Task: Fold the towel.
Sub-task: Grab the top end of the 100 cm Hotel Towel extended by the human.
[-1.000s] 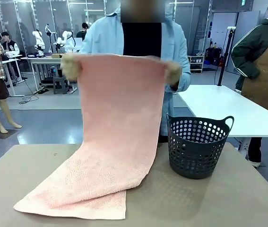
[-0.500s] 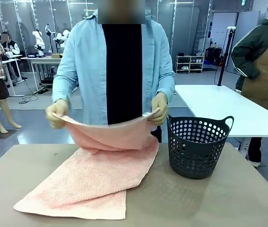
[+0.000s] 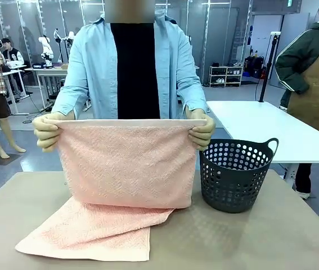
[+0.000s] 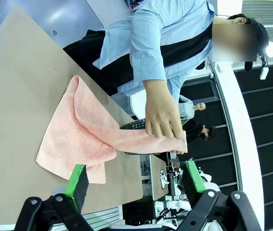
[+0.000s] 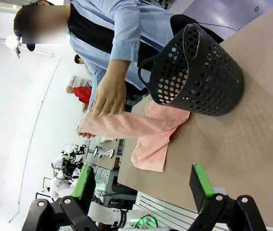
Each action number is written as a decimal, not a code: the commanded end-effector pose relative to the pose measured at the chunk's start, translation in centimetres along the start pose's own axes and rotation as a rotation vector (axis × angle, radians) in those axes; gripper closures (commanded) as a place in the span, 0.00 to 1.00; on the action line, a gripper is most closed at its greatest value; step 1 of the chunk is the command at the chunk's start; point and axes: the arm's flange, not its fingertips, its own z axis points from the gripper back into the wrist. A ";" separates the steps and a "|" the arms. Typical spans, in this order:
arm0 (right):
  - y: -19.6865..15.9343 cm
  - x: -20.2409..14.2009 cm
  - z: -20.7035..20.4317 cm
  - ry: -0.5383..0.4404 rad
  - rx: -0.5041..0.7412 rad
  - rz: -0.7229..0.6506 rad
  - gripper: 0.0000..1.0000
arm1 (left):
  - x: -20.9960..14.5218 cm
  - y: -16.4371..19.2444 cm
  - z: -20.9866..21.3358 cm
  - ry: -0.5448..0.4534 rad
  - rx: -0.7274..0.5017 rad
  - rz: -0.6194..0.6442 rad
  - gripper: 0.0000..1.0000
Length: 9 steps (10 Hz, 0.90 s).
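The left gripper (image 4: 135, 178) has its two green-padded fingers spread wide with nothing between them, and it hangs above the tan table (image 4: 16, 96), well apart from the cloth. The right gripper (image 5: 142, 185) is likewise spread and holds nothing, over a bare stretch of the table (image 5: 252, 144). Beyond the left gripper, toward 12 o'clock in its wrist view, the towel (image 4: 93, 134) runs from the tabletop up to a hand (image 4: 162, 115) of the person that pinches its upper edge. From the right wrist, the towel (image 5: 146, 130) lies across the middle of the view, next to the foot of the dark basket (image 5: 199, 82), which sits at about 1 o'clock. In the front view the pale salmon-pink towel (image 3: 125, 169) is held stretched by its top corners, one hand (image 3: 46, 132) at 9 o'clock of the cloth and the other hand (image 3: 201, 130) at 3 o'clock. The raised part hangs as a flat panel, its lower fold meeting the table (image 3: 249, 242), while the rest lies flat, spreading toward 7 o'clock. The basket (image 3: 235, 174) stands upright at 3 o'clock of the towel, just beside the hanging panel; whether they touch cannot be told. Its open top shows the perforated inner wall, and its floor is hidden behind the near wall
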 end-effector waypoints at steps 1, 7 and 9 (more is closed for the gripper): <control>0.1 0.1 0.0 -0.006 0.008 -0.002 0.00 | -0.1 0.0 0.1 0.010 0.001 0.002 0.00; 0.1 0.1 0.0 -0.006 0.008 -0.002 0.00 | -0.1 0.0 0.1 0.010 0.001 0.002 0.00; 2.0 0.9 0.3 0.041 0.003 0.150 0.00 | 0.2 -1.8 -0.1 0.086 -0.012 -0.160 0.00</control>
